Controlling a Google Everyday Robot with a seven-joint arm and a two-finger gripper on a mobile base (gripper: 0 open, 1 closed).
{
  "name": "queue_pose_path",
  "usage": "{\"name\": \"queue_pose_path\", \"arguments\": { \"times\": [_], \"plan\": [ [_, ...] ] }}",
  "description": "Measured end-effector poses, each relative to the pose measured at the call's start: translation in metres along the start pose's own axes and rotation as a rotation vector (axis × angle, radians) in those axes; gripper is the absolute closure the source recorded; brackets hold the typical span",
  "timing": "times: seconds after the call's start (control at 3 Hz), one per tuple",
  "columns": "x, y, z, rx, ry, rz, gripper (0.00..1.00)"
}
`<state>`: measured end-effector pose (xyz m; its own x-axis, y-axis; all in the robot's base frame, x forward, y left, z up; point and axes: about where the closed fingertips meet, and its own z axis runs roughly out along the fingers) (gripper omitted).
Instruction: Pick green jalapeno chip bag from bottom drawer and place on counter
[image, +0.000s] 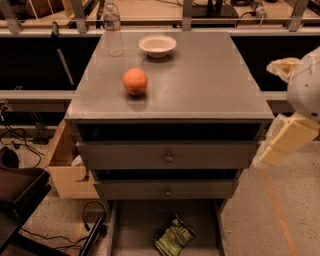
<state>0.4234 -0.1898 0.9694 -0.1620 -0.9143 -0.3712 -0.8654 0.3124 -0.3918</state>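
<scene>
1. The robot's gripper (264, 159) hangs at the right edge of the frame, about halfway down. It is a pale cream block slanting down and left from the rounded white arm (306, 86) above it.
2. Whether the gripper is open or closed cannot be told from here. Nothing can be made out in its grasp.
3. Its lower end sits just beside the right end of the upper drawer front (169, 157). Whether the two touch cannot be told.
4. The green chip bag (175, 236) lies flat on the floor of the bottom drawer (131, 225), at the lower centre of the frame. It is tilted at an angle and sits right of the drawer's middle, well apart from the gripper.
5. The bottom drawer stands pulled out beneath the cabinet, its grey floor bare to the left of the bag.
6. Above it, the middle drawer front (167, 191) and the upper one each carry a small round knob.
7. The grey counter (205, 85) fills the upper centre of the frame.
8. An orange (135, 81) rests on the counter's left half.
9. A white bowl (157, 45) sits near the back edge, and a clear water bottle (113, 29) stands upright just left of it.
10. A light wooden box (64, 172) sits against the cabinet's left side, at the lower left of the frame.
</scene>
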Motion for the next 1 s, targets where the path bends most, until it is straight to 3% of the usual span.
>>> {"name": "queue_pose_path", "arguments": {
  "times": [0.33,0.67,1.0],
  "plan": [
    [0.019,0.041,0.051,-0.022,-0.115,0.033,0.00],
    [0.030,0.086,0.122,-0.079,-0.231,0.075,0.00],
    [0.045,0.134,0.202,-0.137,-0.305,0.145,0.00]
  ]
}}
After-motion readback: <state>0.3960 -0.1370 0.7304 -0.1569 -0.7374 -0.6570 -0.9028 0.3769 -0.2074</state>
